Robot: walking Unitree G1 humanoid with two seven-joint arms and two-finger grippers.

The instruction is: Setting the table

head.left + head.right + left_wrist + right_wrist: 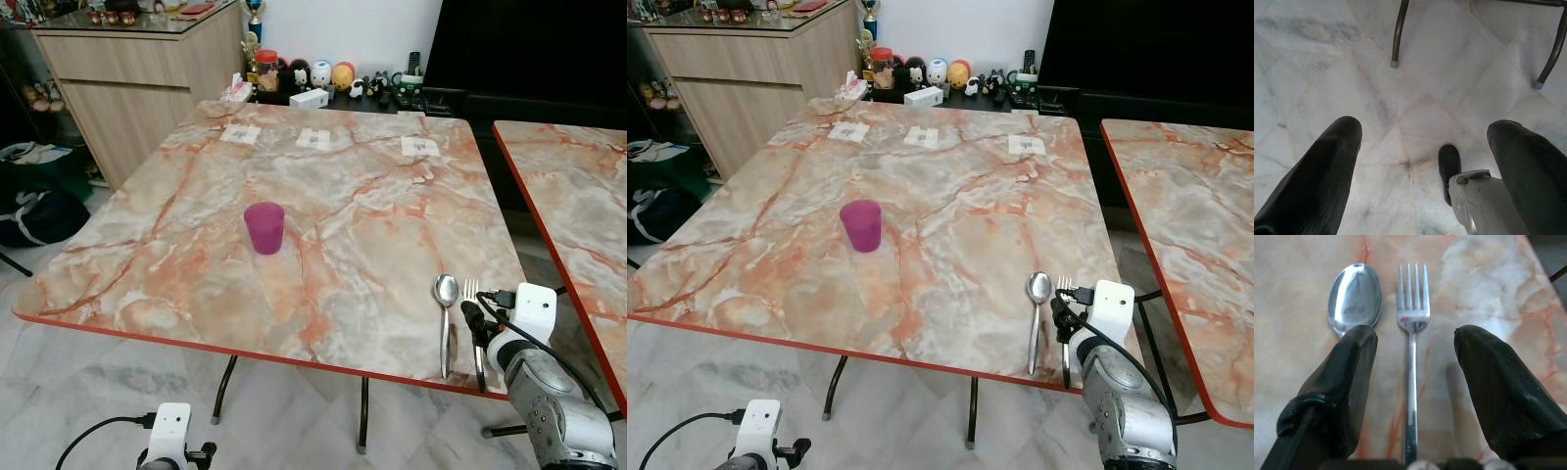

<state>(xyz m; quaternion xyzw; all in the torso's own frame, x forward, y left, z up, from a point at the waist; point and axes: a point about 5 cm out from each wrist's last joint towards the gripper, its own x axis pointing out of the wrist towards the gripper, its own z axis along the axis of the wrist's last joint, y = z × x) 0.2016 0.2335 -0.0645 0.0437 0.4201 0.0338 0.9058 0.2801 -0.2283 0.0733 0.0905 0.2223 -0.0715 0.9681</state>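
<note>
Marble-look table [323,215], red-edged, on perhaps marble floor [1415,98].

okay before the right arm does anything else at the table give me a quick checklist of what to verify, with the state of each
1. Right gripper open: ok, its fingers stand apart with the fork's handle between them.
2. Fork released and flat on the marble table: ok, neither finger touches it.
3. Spoon beside the fork, parallel, not overlapping: ok, though one finger sits over its handle.
4. Cutlery clear of the table's near edge: not ok, the handle ends lie right at the red rim.
5. Purple cup upright and away from the arm: ok.
6. Left gripper out of the way: ok, it hangs open above the floor.
</note>
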